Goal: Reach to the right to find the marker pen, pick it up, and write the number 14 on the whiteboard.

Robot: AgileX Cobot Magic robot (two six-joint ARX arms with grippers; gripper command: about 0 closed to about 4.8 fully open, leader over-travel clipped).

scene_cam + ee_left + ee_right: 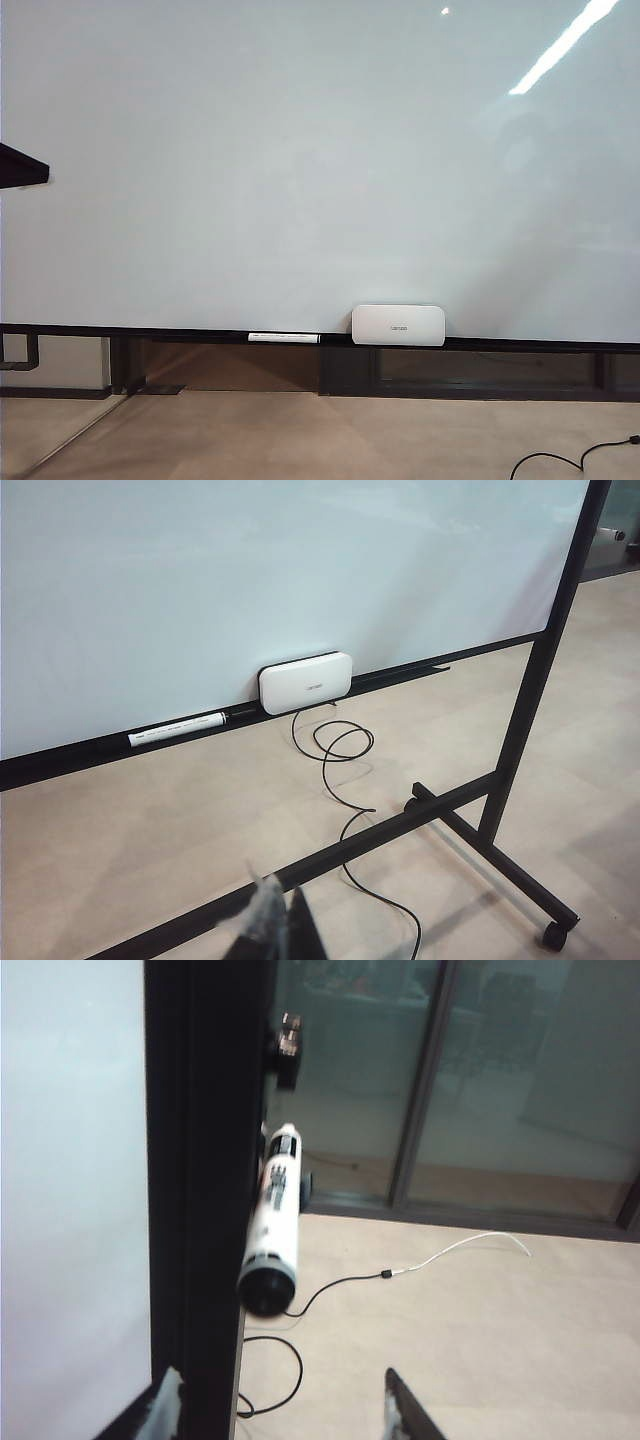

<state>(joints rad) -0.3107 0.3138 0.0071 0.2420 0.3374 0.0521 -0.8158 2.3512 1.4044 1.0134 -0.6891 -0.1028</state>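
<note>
Right now the whiteboard (300,160) fills nearly the whole exterior view, its writing face bare and glossy. Along its dark lower rail (200,335) lie a slim white pen (284,338) and, just beside it, a small white box (398,325). In the right wrist view the marker pen (275,1222) sticks out from the board's dark upright side frame (205,1180), dark end toward the camera, with open floor beyond. The right gripper (285,1405) hangs near it, fingers spread wide and gripping nothing. The left gripper (275,930) shows only blurred fingertips above the floor by the stand's foot bar (330,860); it is fully shut and carries nothing
</note>
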